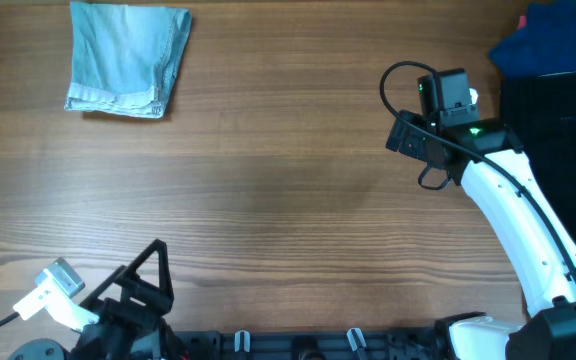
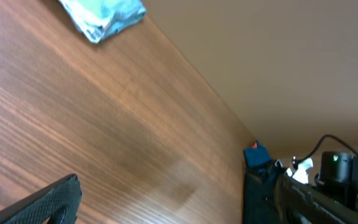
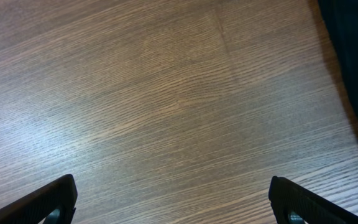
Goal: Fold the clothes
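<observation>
Right gripper (image 3: 173,190) spread wide, holding nothing, over the tabletop (image 1: 268,180).
Left gripper (image 1: 156,262) at lower left, opening cannot be told; folded denim (image 1: 128,58) upper left, untouched.

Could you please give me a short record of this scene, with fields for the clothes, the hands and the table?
folded: light blue denim, far left corner of the table
not yet folded: blue cloth, bunched at the far right; black cloth along the right edge
right hand: open, empty, over bare wood beside the black cloth
left hand: near left edge, away from all clothes; open or shut unclear
table: brown wood
</observation>
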### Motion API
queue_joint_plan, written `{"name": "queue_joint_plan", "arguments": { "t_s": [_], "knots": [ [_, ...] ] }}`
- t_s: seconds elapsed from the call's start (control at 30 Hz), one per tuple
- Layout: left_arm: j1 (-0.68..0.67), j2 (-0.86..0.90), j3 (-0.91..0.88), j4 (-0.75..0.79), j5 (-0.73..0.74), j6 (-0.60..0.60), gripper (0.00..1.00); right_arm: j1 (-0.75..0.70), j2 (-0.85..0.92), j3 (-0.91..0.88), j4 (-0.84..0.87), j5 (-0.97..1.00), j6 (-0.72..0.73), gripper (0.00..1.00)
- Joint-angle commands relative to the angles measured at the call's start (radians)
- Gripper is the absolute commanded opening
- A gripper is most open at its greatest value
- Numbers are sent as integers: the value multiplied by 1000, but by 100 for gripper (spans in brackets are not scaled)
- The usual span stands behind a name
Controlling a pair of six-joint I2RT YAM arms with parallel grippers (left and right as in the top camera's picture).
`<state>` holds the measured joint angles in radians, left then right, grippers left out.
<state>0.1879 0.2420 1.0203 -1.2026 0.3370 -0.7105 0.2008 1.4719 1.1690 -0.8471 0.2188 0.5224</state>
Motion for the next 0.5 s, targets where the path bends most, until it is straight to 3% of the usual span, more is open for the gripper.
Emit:
{"name": "queue_joint_plan", "arguments": {
  "t_s": [0.0, 0.1, 0.23, 0.33, 0.47],
  "knots": [
    [-1, -7, -6, -24, 19, 24, 100, -2, 8, 14, 2, 20, -10, 100],
    [-15, -17, -37, -13, 7, 79, 100, -2, 8, 14, 2, 20, -10, 100],
    [-185, -75, -97, 132, -58, 157, 100, -2, 8, 14, 2, 20, -10, 100],
    [-201, -111, -199, 224, -107, 164, 100, -2, 8, 14, 2, 20, -10, 100],
    [-251, -184, -431, 521, -136, 210, 100, -2, 8, 14, 2, 20, -10, 100]
  ]
}}
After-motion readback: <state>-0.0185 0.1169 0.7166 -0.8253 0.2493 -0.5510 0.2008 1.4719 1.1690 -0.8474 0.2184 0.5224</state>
